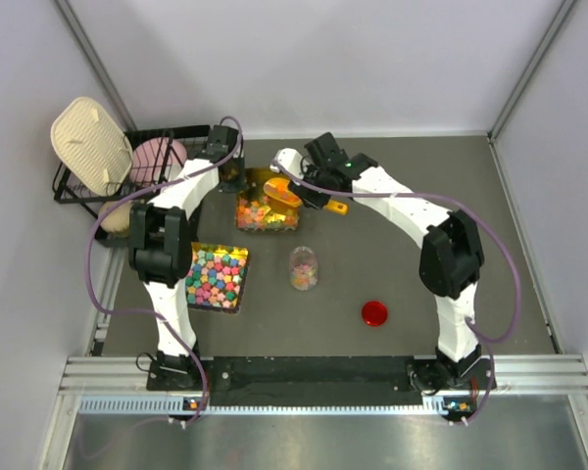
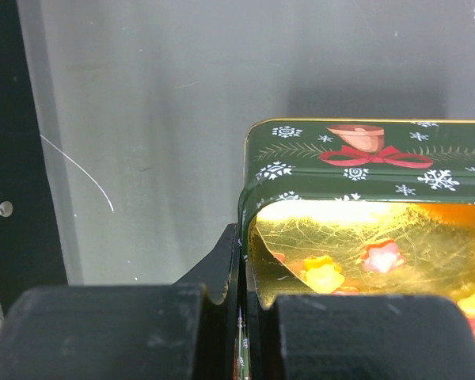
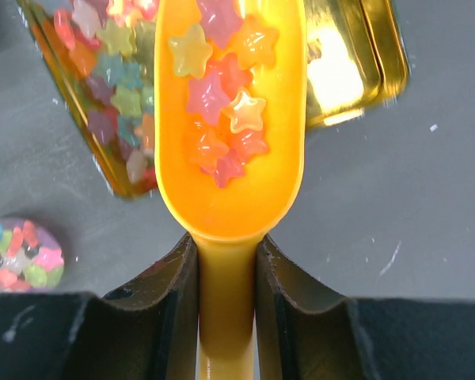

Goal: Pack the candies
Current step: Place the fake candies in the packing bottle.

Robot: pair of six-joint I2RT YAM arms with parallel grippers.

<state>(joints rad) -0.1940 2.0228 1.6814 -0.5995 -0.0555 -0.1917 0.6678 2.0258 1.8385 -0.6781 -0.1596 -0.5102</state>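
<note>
Dark grey tabletop (image 1: 304, 328) between pale walls (image 1: 323, 59), with a tin (image 1: 250, 186) of candies (image 1: 267, 217)

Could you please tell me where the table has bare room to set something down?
The widest bare patch of table is the far right corner, between the right arm and the walls. Another runs along the near side, from the jar and red lid to the arms' bases. The far left is crowded: rack, star-candy tin, second tin, scoop.

Black wire rack (image 1: 67, 192) sat at far-left corner, cream oval pad (image 1: 90, 145) leaning in it, pink item (image 1: 157, 157) beside. Chunky candies (image 1: 217, 278) filled gold tray (image 1: 220, 247). Red cap (image 1: 374, 313) lay well apart
</note>
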